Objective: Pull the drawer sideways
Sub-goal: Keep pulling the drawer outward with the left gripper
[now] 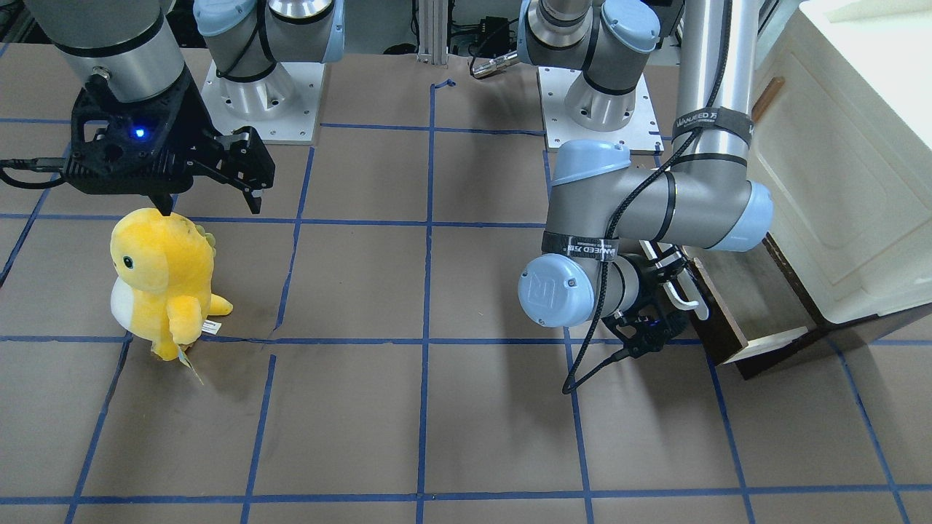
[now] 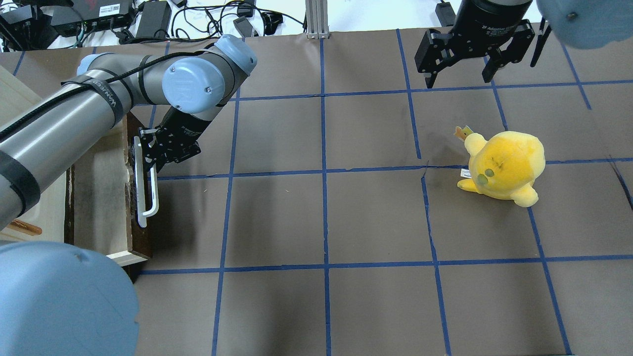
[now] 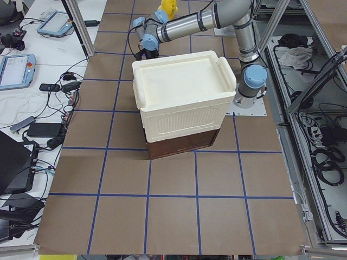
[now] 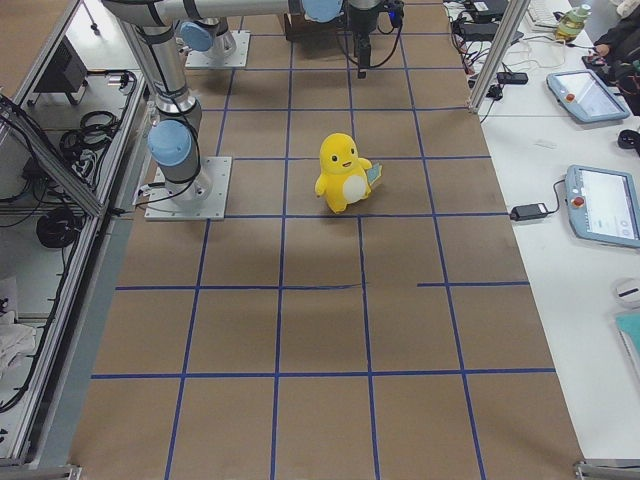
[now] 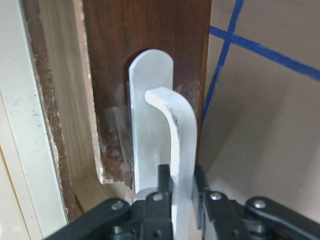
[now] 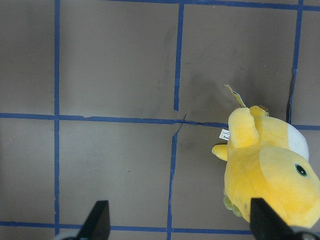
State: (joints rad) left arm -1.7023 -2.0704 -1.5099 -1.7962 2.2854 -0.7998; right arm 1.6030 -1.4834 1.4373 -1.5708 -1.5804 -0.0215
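The drawer (image 2: 101,198) stands pulled out of the cream cabinet (image 1: 852,145), its pale bottom showing behind the dark brown front panel (image 1: 717,320). My left gripper (image 2: 148,160) is shut on the drawer's white bar handle (image 2: 147,190), near its far end. In the left wrist view the fingers (image 5: 162,177) clamp the handle (image 5: 170,125) from both sides in front of the dark panel (image 5: 145,45). My right gripper (image 2: 458,79) hangs open and empty above the table, far from the drawer.
A yellow plush toy (image 2: 504,165) stands on the brown blue-taped table near the right gripper; it also shows in the right wrist view (image 6: 270,170). The cabinet (image 3: 181,97) fills the table's end on my left. Both arm bases sit at the table's back.
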